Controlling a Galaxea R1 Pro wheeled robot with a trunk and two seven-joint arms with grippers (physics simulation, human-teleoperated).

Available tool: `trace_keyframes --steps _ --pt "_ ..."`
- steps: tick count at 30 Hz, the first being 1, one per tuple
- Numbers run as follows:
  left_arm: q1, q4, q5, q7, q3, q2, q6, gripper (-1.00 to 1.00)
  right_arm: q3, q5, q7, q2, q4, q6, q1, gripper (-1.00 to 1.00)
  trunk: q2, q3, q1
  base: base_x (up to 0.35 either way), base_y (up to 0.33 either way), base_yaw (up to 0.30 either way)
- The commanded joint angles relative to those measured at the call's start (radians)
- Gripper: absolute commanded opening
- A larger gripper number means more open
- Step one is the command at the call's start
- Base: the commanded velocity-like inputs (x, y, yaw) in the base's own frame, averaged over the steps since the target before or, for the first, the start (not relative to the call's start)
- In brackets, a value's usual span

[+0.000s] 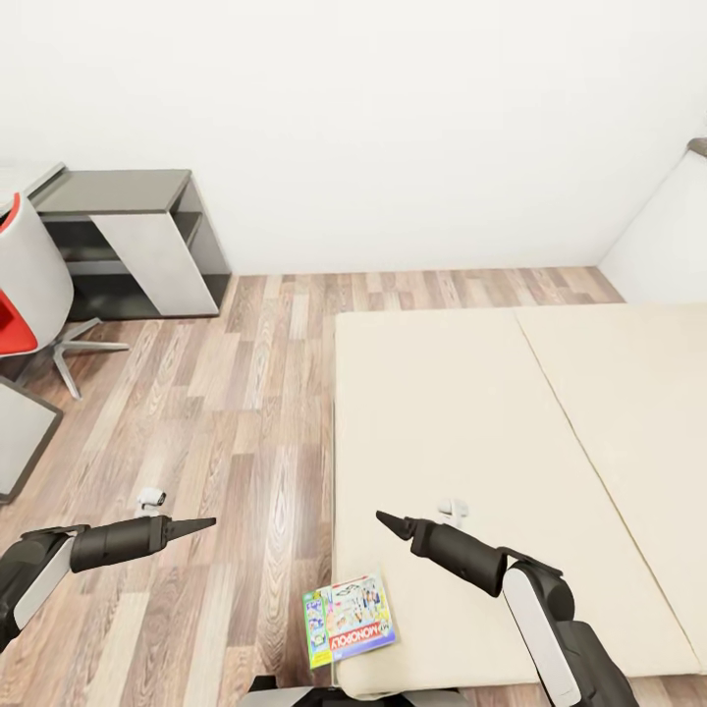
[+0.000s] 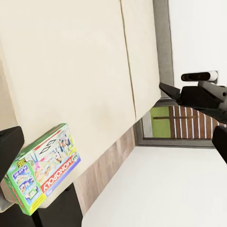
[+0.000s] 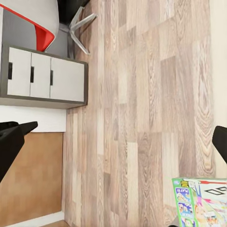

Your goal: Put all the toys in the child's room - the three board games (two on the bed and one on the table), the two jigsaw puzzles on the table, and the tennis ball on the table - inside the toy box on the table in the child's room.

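— Any lettering? 
— "MONOPOLY" on the green-bordered board game [image 1: 361, 617] at the bed [image 1: 511, 432] corner. 
— Grippers? 
— Left gripper [image 1: 201, 525] and right gripper [image 1: 386, 520] both open, empty, flanking the box, apart from it.

matt beige cloth bed [image 1: 471, 412], wood-plank floor [image 1: 226, 422], glossy printed board game [image 1: 352, 617]
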Motion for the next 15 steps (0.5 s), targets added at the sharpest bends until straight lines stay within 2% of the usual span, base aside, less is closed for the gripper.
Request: trace_keyframes --steps 1,15 --pt "-0.001 0.000 0.008 0.000 -0.004 0.001 0.010 1.00 0.000 -0.003 -0.001 0.000 0.002 0.004 -0.001 1.00 -0.002 0.000 0.001 0.000 0.000 0.000" --pt "-0.001 0.000 0.008 -0.001 -0.004 0.001 0.010 1.00 0.001 -0.002 -0.001 0.000 0.006 0.003 -0.001 1.00 -0.002 0.023 0.001 0.000 0.000 0.000"
